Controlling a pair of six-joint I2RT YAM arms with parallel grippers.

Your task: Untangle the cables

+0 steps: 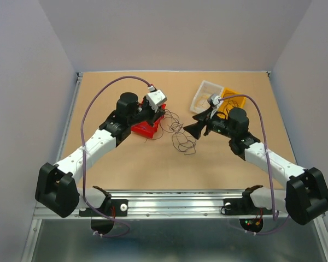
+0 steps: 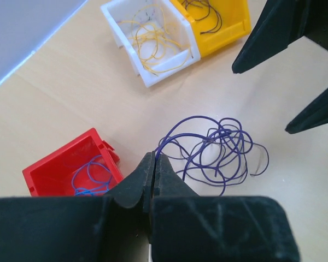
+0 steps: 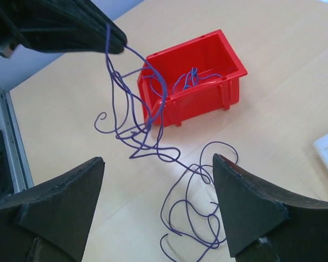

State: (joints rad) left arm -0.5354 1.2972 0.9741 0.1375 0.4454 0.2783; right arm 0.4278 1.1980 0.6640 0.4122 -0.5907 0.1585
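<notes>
The left hand [image 2: 154, 158] is shut tight on one strand from the messy bunch of thin purple wires [image 2: 213, 153]. That strand runs up to the hand. Much of the rest of the bunch hangs from the hand, and the lower part lies on the pale wooden counter [image 2: 71, 98], in loops that cross each other.

Beside the left hand sits the small red plastic box [image 2: 54, 154] with a few thin blue wires [image 2: 90, 174] inside. Past the bunch is the right hand [image 2: 260, 101] - wide open, holding nothing, and pointing at the far loops. Farthest back stand the white plastic box [image 2: 172, 68] with thin yellow wires [image 2: 150, 41] and, touching it, the yellow plastic box [image 2: 218, 38] with thin dark wires [image 2: 205, 13].

Here is what could go wrong:

- **Tighter knot:** The loops are hooked through each other. A hard pull on one strand may make the knot tighter instead of looser.
- **Whole bunch moves:** If nothing holds the bunch down, it may all lift or slide along together.
- **Strand slips:** The strand is very thin, so it could slip out of the shut hand.
- **Missed grab:** The right hand could close on nothing, or on too many strands at once.
- **Red box snag:** In the right wrist view the hanging wires pass right by a corner of the red box - I cannot tell if they touch. They could catch there and drag or tip the box.
</notes>
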